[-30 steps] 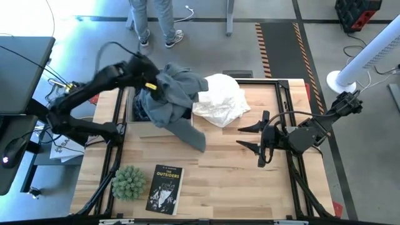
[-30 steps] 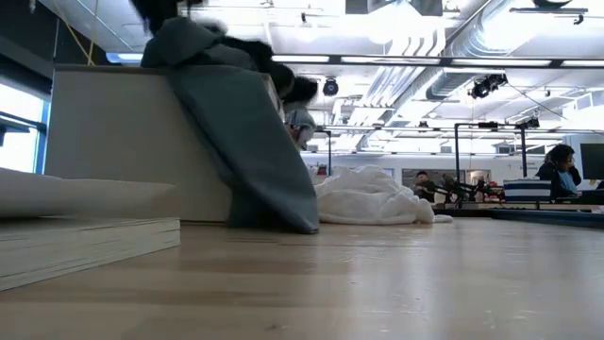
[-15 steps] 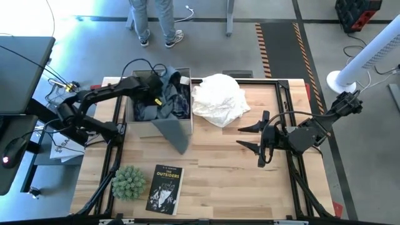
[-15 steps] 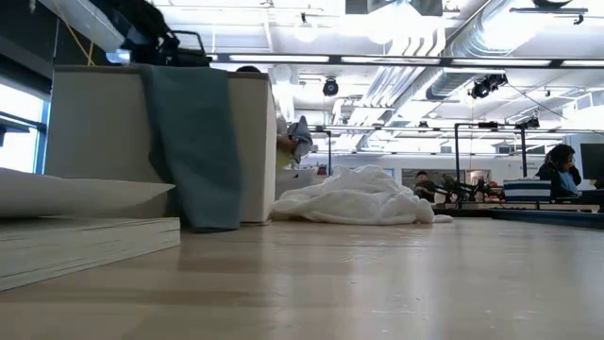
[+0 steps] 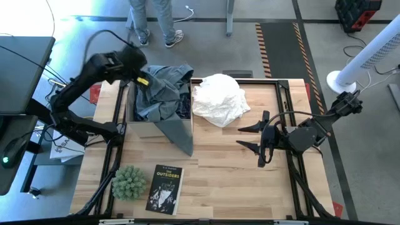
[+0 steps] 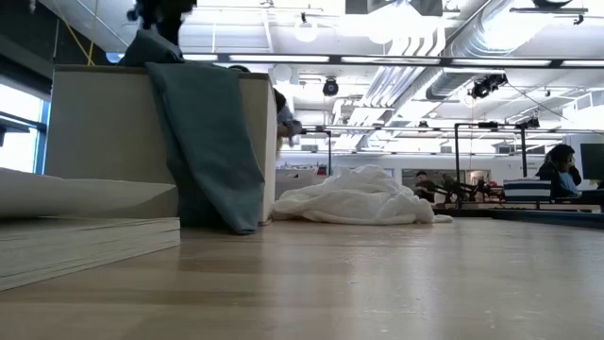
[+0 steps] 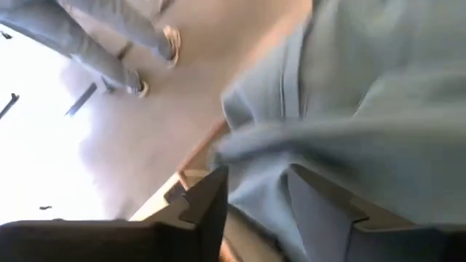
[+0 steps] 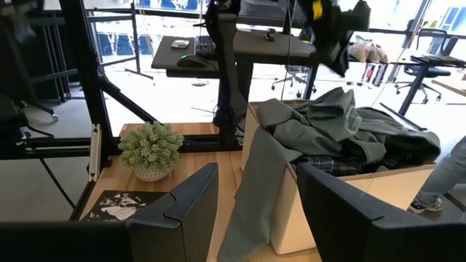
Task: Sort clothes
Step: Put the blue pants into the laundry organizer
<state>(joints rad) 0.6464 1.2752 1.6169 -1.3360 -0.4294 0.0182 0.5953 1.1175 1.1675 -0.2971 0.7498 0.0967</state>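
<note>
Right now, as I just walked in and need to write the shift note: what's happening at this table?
The robot is sorting clothes. Its left gripper is over the cardboard box at the table's far left, where a grey-green shirt lies heaped in the box with one end hanging down the front wall. A white garment is bunched on the table beside the box. The right gripper waits open at the right, holding nothing.
</note>
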